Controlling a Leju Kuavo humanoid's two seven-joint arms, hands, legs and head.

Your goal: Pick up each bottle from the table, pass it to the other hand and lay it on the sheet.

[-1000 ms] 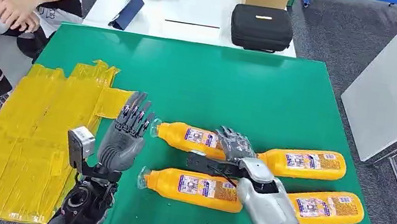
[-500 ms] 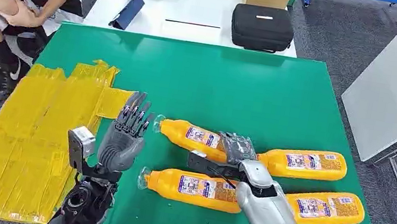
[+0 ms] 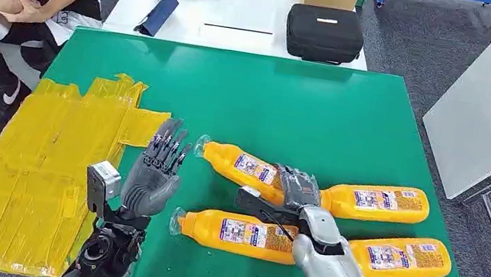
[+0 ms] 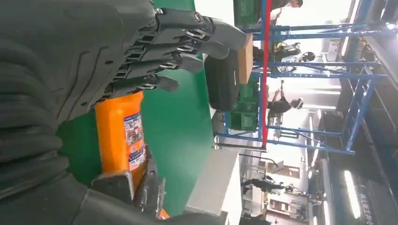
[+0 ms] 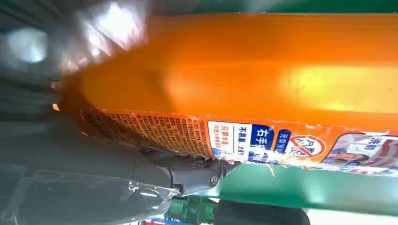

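Right hand (image 3: 296,189) is wrapped around the base end of the far-left bottle (image 3: 242,165), which tilts with its cap toward the far left above the green table (image 3: 293,101), near the three other bottles lying there. Left hand (image 3: 154,169) stands upright and released, fingers spread, just left of that cap and right of the yellow sheet (image 3: 29,171). For a clean transfer, keep the grasp firm, carry the cap end into the left palm, and loosen only once the left fingers have closed.
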